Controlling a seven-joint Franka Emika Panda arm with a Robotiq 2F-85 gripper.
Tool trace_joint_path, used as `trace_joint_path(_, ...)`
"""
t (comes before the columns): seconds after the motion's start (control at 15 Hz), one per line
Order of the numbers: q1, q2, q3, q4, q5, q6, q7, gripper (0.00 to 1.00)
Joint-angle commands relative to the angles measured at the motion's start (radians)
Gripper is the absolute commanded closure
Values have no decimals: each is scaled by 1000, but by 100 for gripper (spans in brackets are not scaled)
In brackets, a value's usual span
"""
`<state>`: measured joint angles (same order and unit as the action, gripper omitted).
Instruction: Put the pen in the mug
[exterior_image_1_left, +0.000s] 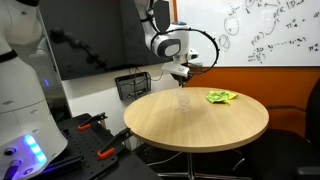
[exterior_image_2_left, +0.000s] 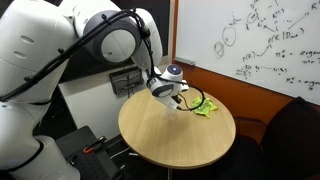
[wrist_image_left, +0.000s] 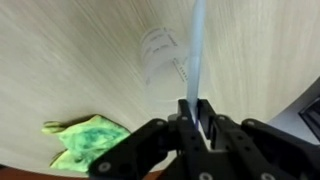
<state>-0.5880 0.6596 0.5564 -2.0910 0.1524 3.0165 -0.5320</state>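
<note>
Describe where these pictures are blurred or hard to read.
Wrist view: the pen is a soft pale streak, the clear mug faint against the table, the hand dark. In an exterior view, the mug is small and barely shows.

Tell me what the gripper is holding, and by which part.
A pale blue pen, pinched at one end by the gripper; the rest of its length sticks out ahead of the jaws.

Your claw (exterior_image_1_left: 181, 73) hangs directly above the clear mug (exterior_image_1_left: 183, 98), which stands upright on the round wooden table (exterior_image_1_left: 170, 125). A crumpled green cloth (exterior_image_1_left: 221, 96) lies near the mug, below the scribbled whiteboard (exterior_image_1_left: 270, 30).
</note>
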Motion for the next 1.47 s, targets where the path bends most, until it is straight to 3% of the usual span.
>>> trace_joint_path(0.0,58,24,-29,36,-22,82,67,96)
trace_joint_path(0.4,207,74,-150,139,-68,132,190,96)
trace_joint_path(0.67,358,116,-301,183,-77,301,324,96)
trace_joint_path(0.93,495,148,-448,207,-73,358,428,96)
trace_joint_path(1.33,584,160,-540,221,-67,325,496,96)
trace_joint_path(1.4,596,156,-553,218,-61,317,507,60)
